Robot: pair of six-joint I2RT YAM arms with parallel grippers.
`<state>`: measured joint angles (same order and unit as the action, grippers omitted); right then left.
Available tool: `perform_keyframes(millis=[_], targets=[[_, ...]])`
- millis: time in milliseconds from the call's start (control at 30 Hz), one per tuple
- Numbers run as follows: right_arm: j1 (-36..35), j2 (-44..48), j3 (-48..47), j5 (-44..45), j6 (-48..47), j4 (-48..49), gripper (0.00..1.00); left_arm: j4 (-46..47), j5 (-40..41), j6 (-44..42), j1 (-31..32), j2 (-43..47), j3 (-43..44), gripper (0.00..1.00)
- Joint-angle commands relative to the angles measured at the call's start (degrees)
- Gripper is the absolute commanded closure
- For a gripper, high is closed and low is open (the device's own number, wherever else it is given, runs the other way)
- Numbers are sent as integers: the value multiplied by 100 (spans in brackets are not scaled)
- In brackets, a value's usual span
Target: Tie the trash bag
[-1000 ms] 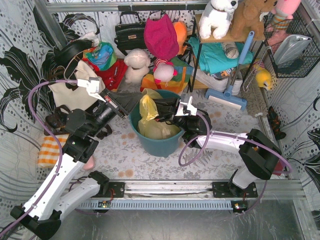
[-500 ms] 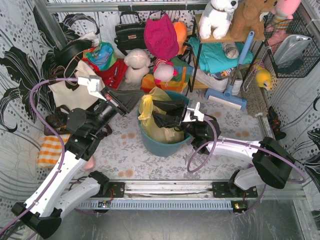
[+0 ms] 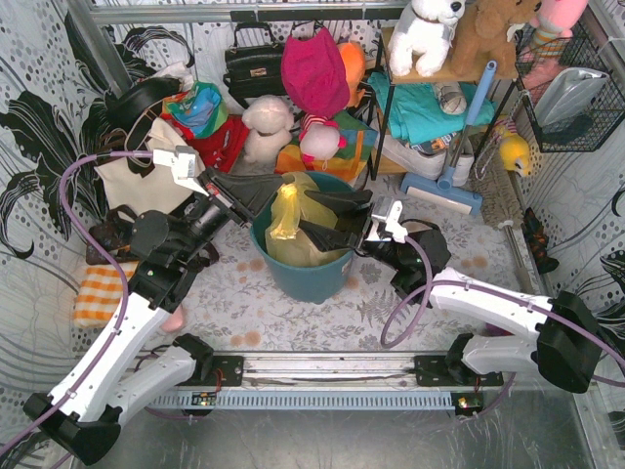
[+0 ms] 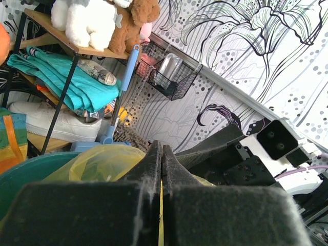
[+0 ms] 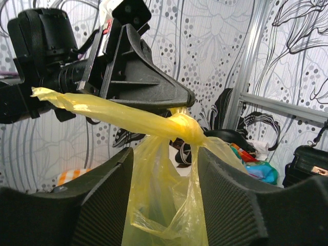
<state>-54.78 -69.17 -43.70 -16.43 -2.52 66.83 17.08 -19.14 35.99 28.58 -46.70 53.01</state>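
The yellow-green trash bag (image 3: 293, 234) sits in the round teal bin (image 3: 305, 278). Its top is gathered into a twisted neck with a knot (image 5: 183, 128), and a tail runs off to the left. My left gripper (image 3: 274, 191) is shut on the bag's plastic just above the bin; in the left wrist view a thin yellow strip shows between its closed jaws (image 4: 161, 148). My right gripper (image 3: 306, 212) is open, its fingers (image 5: 105, 195) standing either side of the bag's slack plastic (image 5: 169, 205) below the knot, not clamping it. The paper inside is not visible.
A cream tote bag (image 3: 132, 181) and an orange-checked cloth (image 3: 98, 293) lie to the left. A black handbag (image 3: 254, 63), plush toys (image 3: 266, 127) and a shelf rack (image 3: 430, 107) stand behind the bin. A blue sweeper (image 3: 444, 186) lies at the right, and a wire basket (image 3: 571, 98) hangs there.
My right gripper has opened and its arm has drawn back to the right. The bin tilted half a second ago and stands upright again. My left gripper has barely moved, still holding the plastic.
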Motion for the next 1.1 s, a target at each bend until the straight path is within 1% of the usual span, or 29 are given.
perform_keyframes(millis=[0,233,367,500,633,833,1067], targets=[[-47,164,-411,-288,-434,-517,39,376,-118,-33,34,47,183,100],[-42,-159,-1026,-672,-751,-791,35,414,-213,-13,34,56,249,100],[-44,-323,-1359,-1095,-830,-1140,36,449,-223,-3,34,39,260,100],[-42,-299,-1468,-1421,-829,-1607,41,478,-200,-17,29,-4,294,100],[-43,-89,-1350,-1442,-796,-2076,51,466,-125,-77,34,-34,357,100],[-42,292,-1115,-1345,-817,-2808,57,484,-189,-167,34,-82,557,100],[-42,772,-1071,-958,-680,-2517,59,476,-282,-179,33,-151,567,100]])
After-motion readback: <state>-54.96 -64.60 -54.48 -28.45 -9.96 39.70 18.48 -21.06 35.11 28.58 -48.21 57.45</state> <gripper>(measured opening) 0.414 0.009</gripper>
